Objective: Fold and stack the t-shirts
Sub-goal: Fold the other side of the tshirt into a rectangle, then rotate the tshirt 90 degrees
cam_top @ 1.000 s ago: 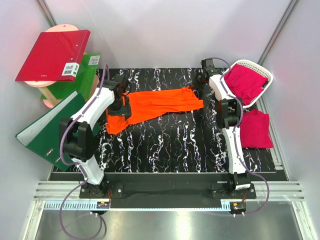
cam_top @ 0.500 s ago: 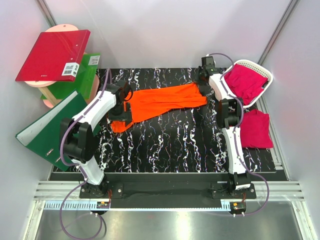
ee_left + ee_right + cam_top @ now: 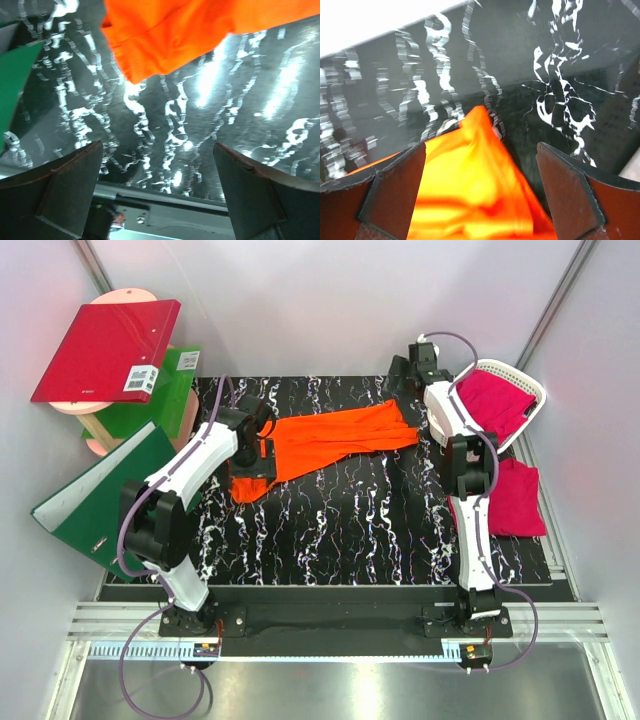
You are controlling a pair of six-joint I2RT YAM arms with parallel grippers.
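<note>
Sprawling on veined black mat point(image 3: 350, 530) — rumpled orange t-shirt point(image 3: 330, 440) — left claw point(image 3: 157, 180), right claw point(image 3: 481, 190) both spread.

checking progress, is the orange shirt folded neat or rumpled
Rumpled: the orange t-shirt lies as a long creased strip on the table, edges uneven.

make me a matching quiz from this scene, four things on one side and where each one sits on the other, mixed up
Things
1. orange t-shirt
2. red binder
3. white basket
4. large green binder

Places
A. far right corner, with a pink t-shirt in it
B. beside the mat's left edge
C. laid out on the far part of the black mat
D. far left, on top of a round stand

Pairs: 1-C, 2-D, 3-A, 4-B
</note>
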